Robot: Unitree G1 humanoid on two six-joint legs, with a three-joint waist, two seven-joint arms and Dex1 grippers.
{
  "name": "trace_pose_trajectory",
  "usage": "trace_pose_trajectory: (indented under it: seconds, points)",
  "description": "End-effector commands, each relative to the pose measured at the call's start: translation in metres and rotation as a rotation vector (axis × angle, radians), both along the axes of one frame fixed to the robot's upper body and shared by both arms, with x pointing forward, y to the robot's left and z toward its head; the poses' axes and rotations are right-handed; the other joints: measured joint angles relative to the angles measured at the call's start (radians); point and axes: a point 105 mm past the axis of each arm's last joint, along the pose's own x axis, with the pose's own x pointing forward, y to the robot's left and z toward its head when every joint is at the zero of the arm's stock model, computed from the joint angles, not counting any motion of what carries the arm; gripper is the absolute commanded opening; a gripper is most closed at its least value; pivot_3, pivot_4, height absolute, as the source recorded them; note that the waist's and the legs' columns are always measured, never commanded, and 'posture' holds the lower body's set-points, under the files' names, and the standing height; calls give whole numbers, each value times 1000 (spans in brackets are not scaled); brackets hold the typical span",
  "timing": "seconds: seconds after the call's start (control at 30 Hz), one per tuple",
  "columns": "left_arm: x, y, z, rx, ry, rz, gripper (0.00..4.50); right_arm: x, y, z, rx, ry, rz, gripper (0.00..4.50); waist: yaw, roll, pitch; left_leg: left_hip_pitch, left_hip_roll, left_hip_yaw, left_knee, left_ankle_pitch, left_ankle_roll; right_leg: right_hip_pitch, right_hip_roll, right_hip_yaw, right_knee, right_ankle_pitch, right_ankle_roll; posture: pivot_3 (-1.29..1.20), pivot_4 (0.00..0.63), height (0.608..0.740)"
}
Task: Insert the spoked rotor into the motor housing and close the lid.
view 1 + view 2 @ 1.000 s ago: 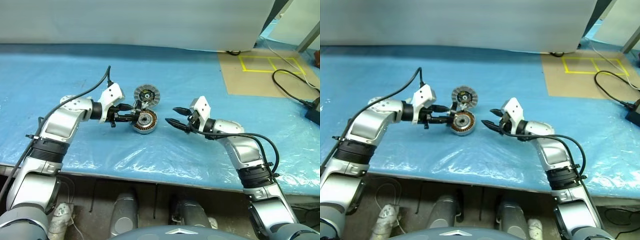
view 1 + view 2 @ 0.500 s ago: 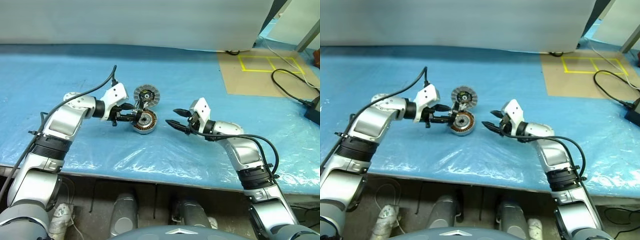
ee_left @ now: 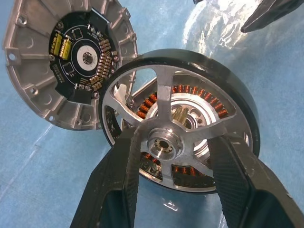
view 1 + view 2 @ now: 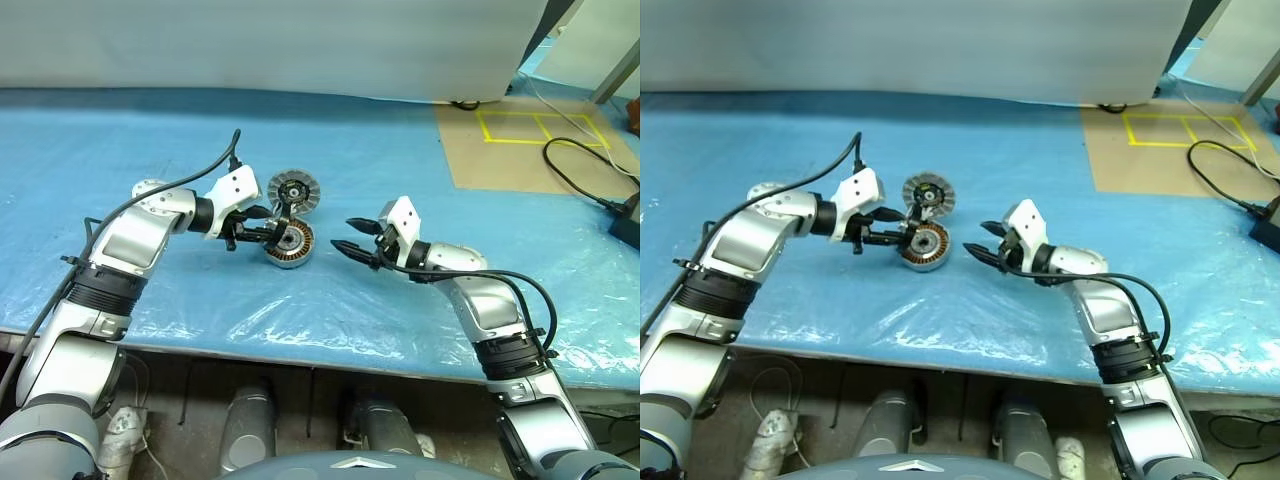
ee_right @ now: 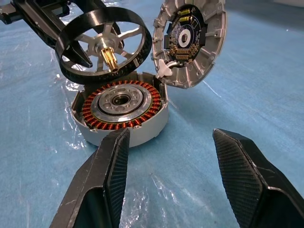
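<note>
The spoked rotor (image 5: 103, 45) hangs tilted just above the motor housing (image 5: 121, 114), its dark rim over the housing's left side and its brass-coloured shaft pointing down toward the housing's centre. It is not seated: in the right wrist view a gap shows between the rotor's rim and the ring of copper windings. The left gripper (image 3: 168, 156) has hold of it, its two black fingers (image 3: 121, 180) partly closed across the silver spokes on either side of the hub.

The motor housing sits upright on the blue plastic sheet (image 4: 400, 150) that covers the surface (image 4: 330, 355), open side up, with the bearing in its middle plain to see. The lid (image 5: 192, 40) stands on edge just behind the housing, leaning, its inner face with a dark circuit board turned toward the housing; a small white tab sits where lid and housing meet, though whether it joins them is unclear.

The right gripper (image 4: 347, 236) hovers beside the housing on the robot's right, apart from it, its fingers (image 5: 237, 166) spread wide with nothing between them, pointing toward the housing.

A brown board (image 4: 520, 150) marked with yellow tape lies at the far right of the surface, with a black cable (image 4: 585, 190) crossing it.
</note>
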Motion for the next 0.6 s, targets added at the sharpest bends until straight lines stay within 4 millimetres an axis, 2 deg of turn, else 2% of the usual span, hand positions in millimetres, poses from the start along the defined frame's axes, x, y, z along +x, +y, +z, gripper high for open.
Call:
trace_pose_trajectory:
  seconds: [0.03, 0.1, 0.27, 0.6]
  points:
    - [1, 1, 8, 16, -37, -13, 1857, -1, 2, 4, 13, -27, 6, 2902, 0, 0, 0, 0, 0, 0, 0, 0, 0, 0, 0, 0, 0, 0, 0, 0, 150, 740]
    - [2, 2, 7, 24, -37, -12, 1857, -1, 2, 5, 13, -29, 5, 2902, 0, 0, 0, 0, 0, 0, 0, 0, 0, 0, 0, 0, 0, 0, 0, 0, 150, 740]
    - [4, 2, 5, 27, -39, 1, 3368, -1, 3, 6, 13, -29, 4, 2902, 0, 0, 0, 0, 0, 0, 0, 0, 0, 0, 0, 0, 0, 0, 0, 0, 150, 740]
    - [11, 7, 18, -23, -68, 44, 3368, -1, 1, 3, 10, -24, 0, 2902, 0, 0, 0, 0, 0, 0, 0, 0, 0, 0, 0, 0, 0, 0, 0, 0, 150, 740]
